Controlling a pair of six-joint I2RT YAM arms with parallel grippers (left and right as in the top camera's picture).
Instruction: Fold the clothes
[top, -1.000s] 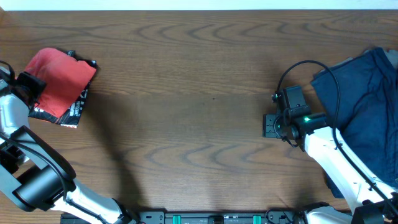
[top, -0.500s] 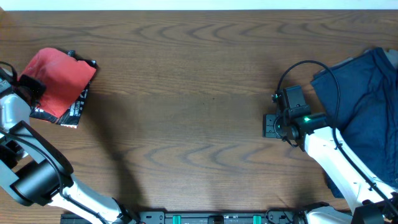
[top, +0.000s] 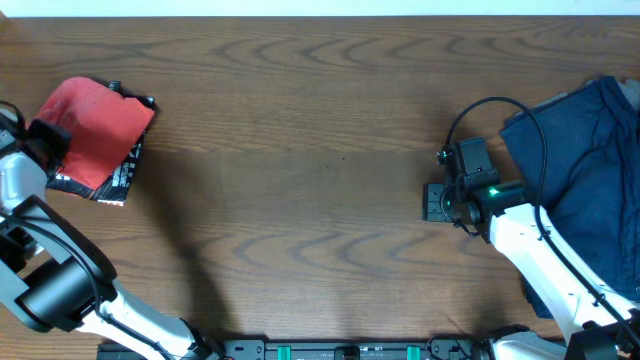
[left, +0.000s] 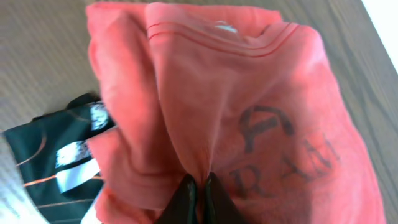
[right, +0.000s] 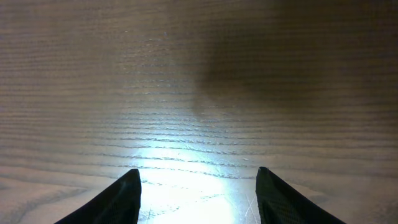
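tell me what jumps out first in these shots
The coral-red T-shirt lies bunched at the far left of the table, atop a black printed tee, with the left gripper shut on a fold of it. A navy garment is heaped at the right edge, and the right gripper hangs open over the wood.

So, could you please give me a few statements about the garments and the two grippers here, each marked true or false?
1. The left gripper is pinched shut on the coral-red T-shirt. True.
2. The coral-red T-shirt lies partly on top of the black graphic-print tee. True.
3. The right gripper holds the navy-blue garment. False: it is open over bare table, holding nothing.
4. The navy-blue garment lies at the table's left edge. False: it lies at the right edge.
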